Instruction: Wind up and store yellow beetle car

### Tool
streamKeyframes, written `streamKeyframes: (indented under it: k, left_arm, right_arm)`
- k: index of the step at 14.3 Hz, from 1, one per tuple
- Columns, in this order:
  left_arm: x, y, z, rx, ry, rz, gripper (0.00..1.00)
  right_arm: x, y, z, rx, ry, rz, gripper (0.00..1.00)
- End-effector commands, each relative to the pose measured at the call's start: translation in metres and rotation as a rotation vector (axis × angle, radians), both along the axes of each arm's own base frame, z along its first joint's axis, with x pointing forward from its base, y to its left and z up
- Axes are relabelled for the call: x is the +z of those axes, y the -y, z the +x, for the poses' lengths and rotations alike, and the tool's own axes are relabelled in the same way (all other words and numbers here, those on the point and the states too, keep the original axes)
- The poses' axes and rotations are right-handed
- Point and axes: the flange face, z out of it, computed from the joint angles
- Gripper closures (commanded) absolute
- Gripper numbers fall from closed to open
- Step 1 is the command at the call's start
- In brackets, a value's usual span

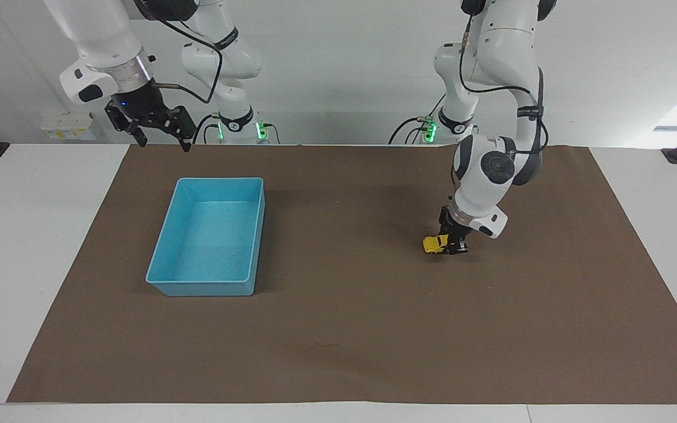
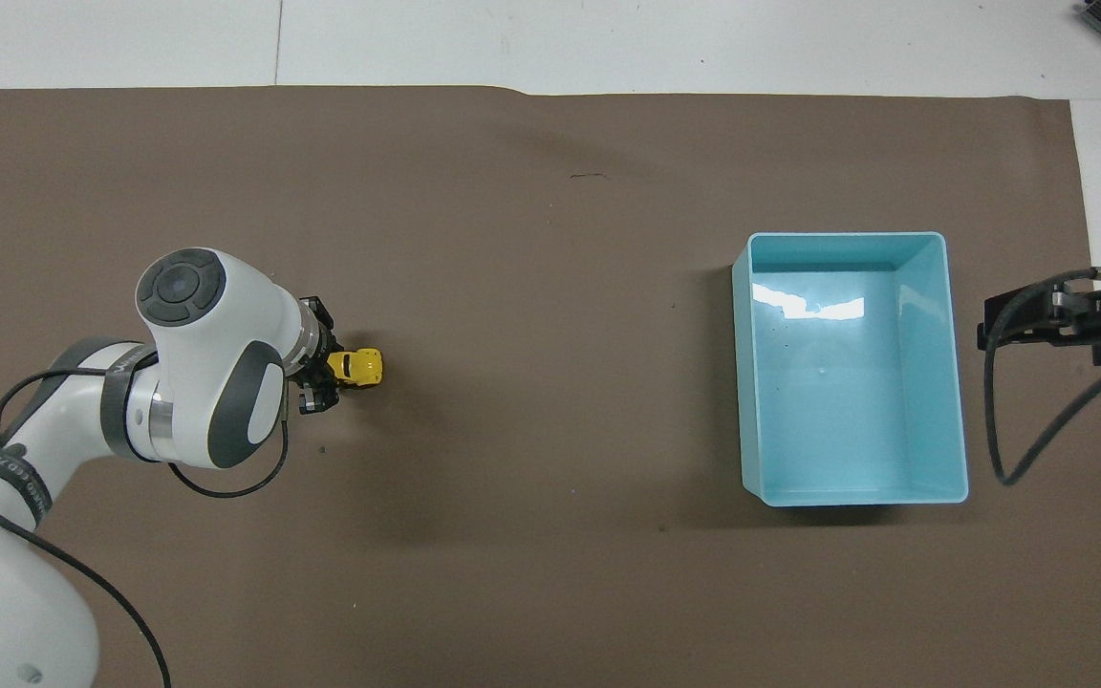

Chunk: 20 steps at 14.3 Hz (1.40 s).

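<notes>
The left end effector (image 1: 448,245) is clamped narrowly on the yellow beetle car (image 1: 434,244), which sits low on the brown mat (image 1: 374,329) toward the left arm's end of the counter (image 1: 33,235), well apart from the light blue bin (image 1: 168,281). From above, the car (image 2: 356,367) pokes out of the end effector (image 2: 323,375) with its uncovered end pointing toward the bin (image 2: 751,382); whether the wheels are pressed on the mat or just off it cannot be told. The step in hand looks like the wind-up: dragging the car backwards along the mat so its spring loads. To do that well, the wheels should be pressed firmly enough to turn rather than skid, the pull should run straight along the car's own length, away from the bin, and the grip should stay low on the body so the toy does not tip or twist out. Letting go should be clean, with both fingers parting together, so the car runs true toward the bin. The right end effector (image 1: 156,126) waits with its fingers spread wide, up over the edge of the mat beside the bin at the right arm's end, and it holds nothing.
</notes>
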Motion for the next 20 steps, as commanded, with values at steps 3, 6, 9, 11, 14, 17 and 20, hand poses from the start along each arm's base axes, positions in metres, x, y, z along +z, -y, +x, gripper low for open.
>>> streamKeyframes:
  k: [3, 6, 9, 11, 14, 17, 20]
  left_arm:
    - [-0.024, -0.022, 0.008, 0.004, 0.000, 0.012, 0.00]
    - [0.023, -0.020, 0.010, 0.000, -0.001, -0.001, 0.00]
    - [0.060, -0.014, 0.018, -0.011, 0.003, -0.009, 0.00]
    - [0.076, -0.014, 0.024, -0.012, 0.024, -0.014, 0.00]
    - [0.100, -0.019, 0.035, -0.008, 0.074, -0.014, 0.00]
    - [0.123, -0.031, 0.045, 0.013, 0.119, -0.024, 0.00]
    - [0.154, -0.053, 0.053, 0.034, 0.178, -0.034, 0.00]
  right_arm:
    - [0.004, 0.002, -0.004, 0.021, -0.003, 0.007, 0.00]
    - [0.003, 0.002, -0.004, 0.021, -0.004, 0.007, 0.00]
    - [0.003, 0.002, -0.004, 0.021, -0.004, 0.007, 0.00]
    - [0.003, 0.002, -0.004, 0.020, -0.006, 0.005, 0.00]
    - [0.004, 0.004, -0.002, 0.016, 0.006, 0.006, 0.00]
    - [0.004, 0.003, -0.002, 0.026, 0.008, 0.006, 0.00]
    - [0.003, 0.004, 0.000, 0.030, 0.012, 0.005, 0.00]
